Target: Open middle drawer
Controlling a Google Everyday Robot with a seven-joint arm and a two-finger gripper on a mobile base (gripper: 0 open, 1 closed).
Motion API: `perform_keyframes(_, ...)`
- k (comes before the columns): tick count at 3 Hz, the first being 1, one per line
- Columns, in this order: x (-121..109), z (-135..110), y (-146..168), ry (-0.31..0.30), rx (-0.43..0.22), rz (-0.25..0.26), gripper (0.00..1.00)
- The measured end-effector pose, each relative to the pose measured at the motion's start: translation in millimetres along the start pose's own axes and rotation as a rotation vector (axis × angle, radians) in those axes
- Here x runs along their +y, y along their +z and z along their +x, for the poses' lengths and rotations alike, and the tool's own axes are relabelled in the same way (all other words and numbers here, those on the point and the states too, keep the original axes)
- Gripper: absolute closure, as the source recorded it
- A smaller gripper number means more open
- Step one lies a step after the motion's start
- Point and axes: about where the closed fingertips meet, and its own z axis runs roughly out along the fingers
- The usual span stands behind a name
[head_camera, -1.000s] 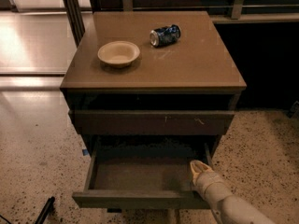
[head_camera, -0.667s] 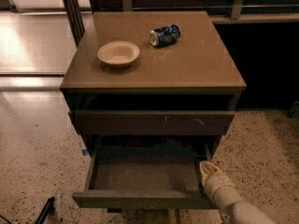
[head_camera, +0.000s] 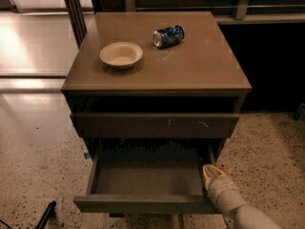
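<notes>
The middle drawer (head_camera: 147,178) is pulled well out of the brown cabinet (head_camera: 200,66), and its shallow plain tray shows empty. Its dark flat front (head_camera: 143,204) faces the camera low in the view. Above it is the top drawer front (head_camera: 155,125) with pale scratches, pushed in. My gripper (head_camera: 213,172), cream-coloured, reaches in from the bottom right. Its tip is at the open drawer's right wall near the front corner. The lowest drawer front is hidden under the open drawer.
A cream bowl (head_camera: 121,55) and a blue can (head_camera: 168,36) lying on its side rest on the cabinet top. A dark post (head_camera: 74,11) stands at the back left. A black object (head_camera: 45,214) lies on the speckled floor at the lower left.
My gripper has shifted a little to the right, from over the tray's right end to the drawer's right wall. The drawer stays pulled out.
</notes>
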Motion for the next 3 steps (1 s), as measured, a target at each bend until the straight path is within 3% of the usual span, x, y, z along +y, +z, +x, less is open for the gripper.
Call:
perform_keyframes(1,0.0,0.0,0.0,0.0,0.0,0.0,0.11)
perform_keyframes(2,0.0,0.0,0.0,0.0,0.0,0.0,0.0)
perform_keyframes(3,0.0,0.0,0.0,0.0,0.0,0.0,0.0)
